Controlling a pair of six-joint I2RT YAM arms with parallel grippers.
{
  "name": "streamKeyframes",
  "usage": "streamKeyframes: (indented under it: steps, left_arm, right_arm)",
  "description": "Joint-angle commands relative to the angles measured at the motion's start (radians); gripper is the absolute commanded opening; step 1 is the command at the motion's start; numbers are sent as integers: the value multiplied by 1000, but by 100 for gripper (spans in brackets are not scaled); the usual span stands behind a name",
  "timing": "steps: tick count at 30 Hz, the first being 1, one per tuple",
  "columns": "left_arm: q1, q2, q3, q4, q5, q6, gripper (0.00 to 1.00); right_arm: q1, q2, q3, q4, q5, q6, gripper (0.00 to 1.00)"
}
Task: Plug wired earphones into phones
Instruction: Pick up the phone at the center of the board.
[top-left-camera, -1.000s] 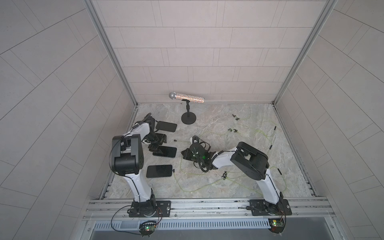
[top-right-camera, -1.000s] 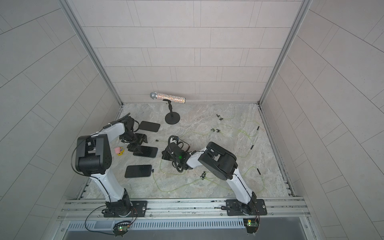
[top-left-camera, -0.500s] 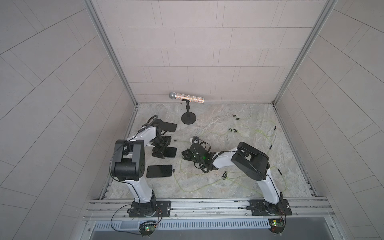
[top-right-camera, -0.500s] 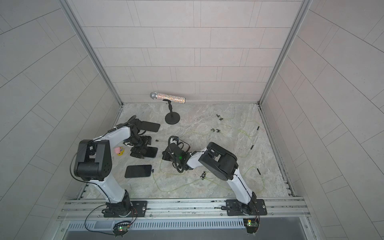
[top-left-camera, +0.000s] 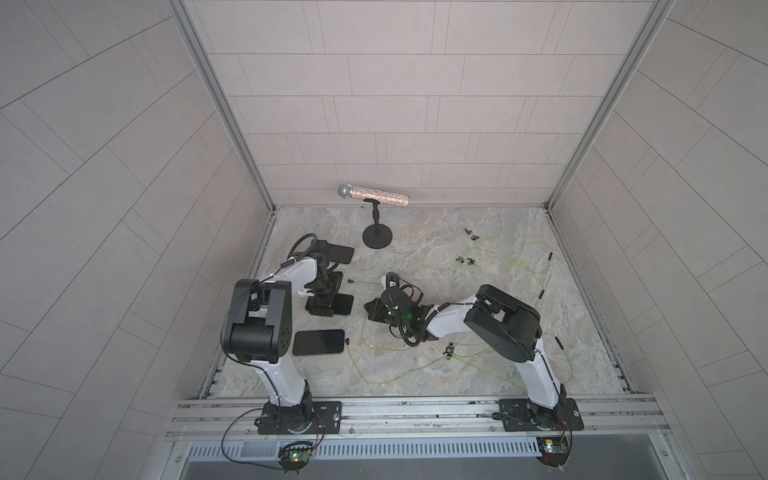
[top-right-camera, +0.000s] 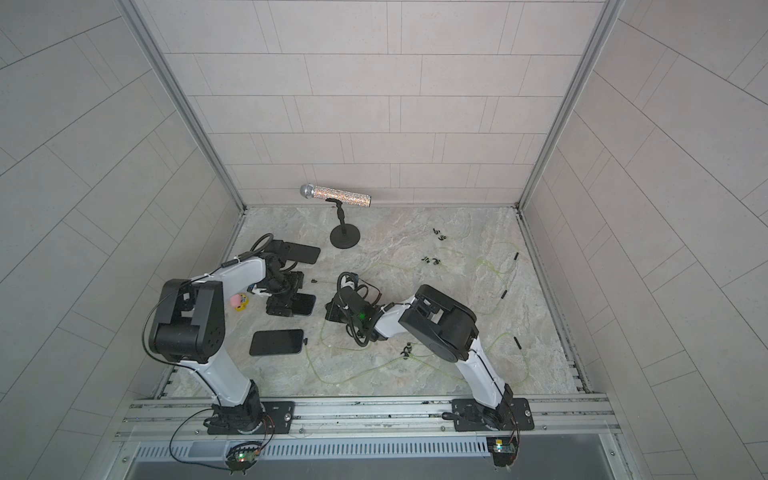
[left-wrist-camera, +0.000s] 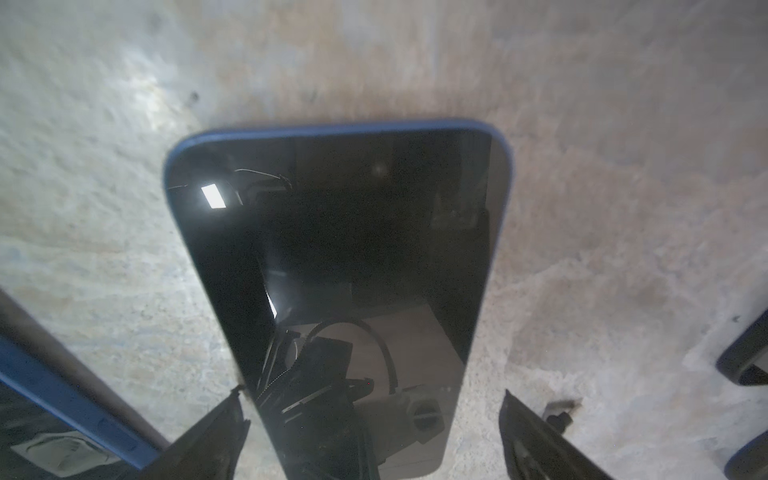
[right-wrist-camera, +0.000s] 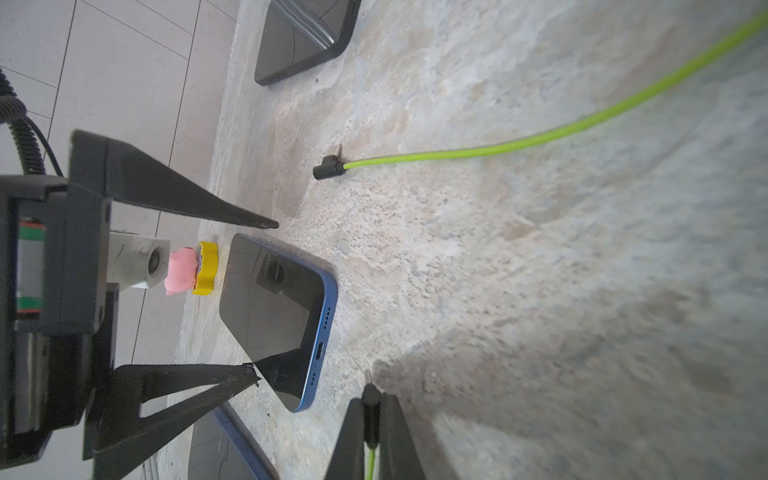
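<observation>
Just ahead of your right gripper (right-wrist-camera: 371, 411), clamped on a plug (right-wrist-camera: 370, 395), the phone (right-wrist-camera: 270, 307) lies lengthwise, its port (right-wrist-camera: 320, 351) just beside the plug; your left gripper (left-wrist-camera: 372, 392) straddles the phone, jaws wide.

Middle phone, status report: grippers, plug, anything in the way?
Left gripper open, straddling middle phone. Right gripper shut on plug, short of port. Nothing between them.

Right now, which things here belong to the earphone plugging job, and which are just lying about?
Job: near phone, middle phone, far phone, wired earphones.
Lying about: microphone on its stand, pink and yellow toy.
</observation>
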Motion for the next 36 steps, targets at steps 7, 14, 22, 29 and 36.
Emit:
streamKeyframes:
  steps: [7,14,22,29,36]
  left_arm:
    - [-12,45,-22,-17,8,-49,96]
    - [-12,127,64,-128,19,-15,90]
    - [-13,140,67,-147,33,-21,75]
    - [-11,95,85,-139,73,-25,69]
    - [-10,56,107,-146,130,-13,66]
  right_arm:
    - [7,-25,-7,0,17,-6,1]
    - [7,-16,-20,41,11,-4,1]
    - [7,-9,-34,84,8,0,0]
    - [8,6,-49,165,-12,21,0]
    - [8,16,-39,176,-29,39,0]
